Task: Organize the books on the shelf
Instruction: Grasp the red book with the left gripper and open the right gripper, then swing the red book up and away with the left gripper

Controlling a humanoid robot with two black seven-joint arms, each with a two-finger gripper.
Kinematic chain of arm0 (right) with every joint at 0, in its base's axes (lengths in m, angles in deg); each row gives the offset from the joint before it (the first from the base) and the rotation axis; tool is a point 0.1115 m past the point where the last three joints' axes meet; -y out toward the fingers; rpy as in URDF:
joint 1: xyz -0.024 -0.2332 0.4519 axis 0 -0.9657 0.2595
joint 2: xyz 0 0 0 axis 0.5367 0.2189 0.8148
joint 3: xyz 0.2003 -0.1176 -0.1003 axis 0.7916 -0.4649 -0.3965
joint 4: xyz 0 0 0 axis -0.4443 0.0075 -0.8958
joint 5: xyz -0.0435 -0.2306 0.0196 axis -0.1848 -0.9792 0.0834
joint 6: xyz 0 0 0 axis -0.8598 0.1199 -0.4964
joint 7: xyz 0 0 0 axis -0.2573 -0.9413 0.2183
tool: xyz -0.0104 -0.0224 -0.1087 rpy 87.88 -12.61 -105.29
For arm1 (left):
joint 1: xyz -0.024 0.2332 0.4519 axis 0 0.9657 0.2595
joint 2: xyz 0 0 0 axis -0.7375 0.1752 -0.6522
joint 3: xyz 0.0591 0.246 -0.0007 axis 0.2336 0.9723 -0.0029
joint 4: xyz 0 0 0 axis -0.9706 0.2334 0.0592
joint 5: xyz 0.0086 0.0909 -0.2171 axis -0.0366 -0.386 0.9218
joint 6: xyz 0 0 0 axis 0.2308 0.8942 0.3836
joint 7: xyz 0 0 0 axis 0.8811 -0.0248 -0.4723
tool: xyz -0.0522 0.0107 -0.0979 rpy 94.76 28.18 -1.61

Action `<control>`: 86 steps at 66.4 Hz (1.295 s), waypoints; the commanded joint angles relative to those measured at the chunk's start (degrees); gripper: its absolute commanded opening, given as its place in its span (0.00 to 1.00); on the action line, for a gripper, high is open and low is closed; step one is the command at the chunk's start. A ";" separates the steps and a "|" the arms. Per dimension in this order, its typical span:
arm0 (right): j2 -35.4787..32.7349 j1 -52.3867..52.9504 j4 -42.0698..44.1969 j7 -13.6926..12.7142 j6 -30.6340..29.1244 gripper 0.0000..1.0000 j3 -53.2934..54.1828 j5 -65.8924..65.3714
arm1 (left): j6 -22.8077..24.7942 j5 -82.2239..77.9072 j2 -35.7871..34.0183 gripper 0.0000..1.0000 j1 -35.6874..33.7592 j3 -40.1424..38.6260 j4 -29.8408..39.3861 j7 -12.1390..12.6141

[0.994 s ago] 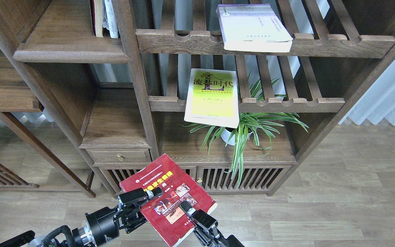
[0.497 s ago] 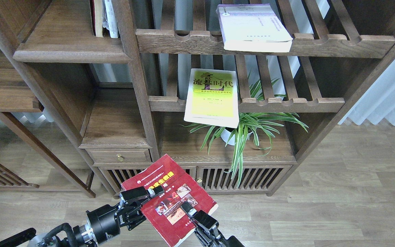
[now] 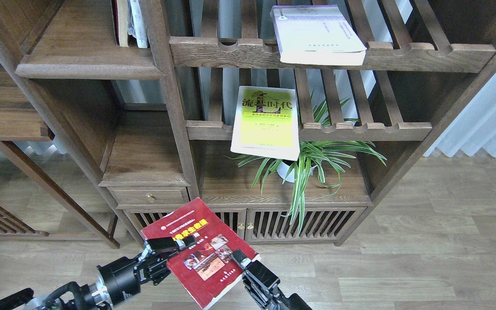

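Low in front of the cabinet, above the wooden floor (image 3: 424, 267), I hold the dark red book (image 3: 196, 249) with my left tool. The book is tilted, its cover with the yellow title and the small photos turned up toward my head. My left tool (image 3: 168, 249) comes in from the lower left and is clenched on the left edge of the book: one finger (image 3: 170, 243) lies over the cover near the title, and the other is hidden under the book. My right tool (image 3: 243, 265) comes from below and touches the book at its right edge, one finger (image 3: 238, 259) resting on the cover beside the photos. Whether this tool really clamps the book I cannot tell, because its second finger is not visible.

The yellow-green book (image 3: 267, 122) lies flat on the lower slatted rack (image 3: 360, 129), with its near end hanging over the front rail, above the green plant (image 3: 312, 163). The white-lavender book (image 3: 317, 34) lies on the upper slatted rack (image 3: 424, 54), also sticking out over the rail. Both are well apart from my tools. The solid shelf (image 3: 84, 51) is up on the left, with a few books (image 3: 129, 21) standing at its back right corner.
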 commanded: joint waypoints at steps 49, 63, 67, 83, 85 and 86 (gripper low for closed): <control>-0.01 -0.32 0.11 -0.01 0.00 0.99 2.51 -0.13 | 0.00 -42.41 -4.49 0.03 27.42 -40.84 9.28 -6.30; -0.01 -0.15 1.95 0.16 0.00 0.99 2.59 -0.13 | 0.00 -43.20 -4.40 0.03 33.13 -51.91 9.28 -4.81; -0.01 -0.06 2.74 0.25 0.00 0.99 2.59 -0.05 | 0.00 -43.38 -4.14 0.03 34.10 -54.46 9.28 -4.81; -0.01 0.29 3.62 -0.01 0.00 0.99 2.68 -0.05 | 0.00 -45.14 2.98 0.03 34.01 -63.25 9.28 -4.63; -0.01 0.29 3.54 -0.10 0.00 0.99 2.77 -0.05 | 0.00 -45.31 3.51 0.03 33.75 -63.69 9.28 -4.54; -0.01 0.29 3.62 -0.10 0.00 0.99 2.77 -0.05 | 0.00 -45.31 3.60 0.03 33.66 -63.78 9.28 -4.54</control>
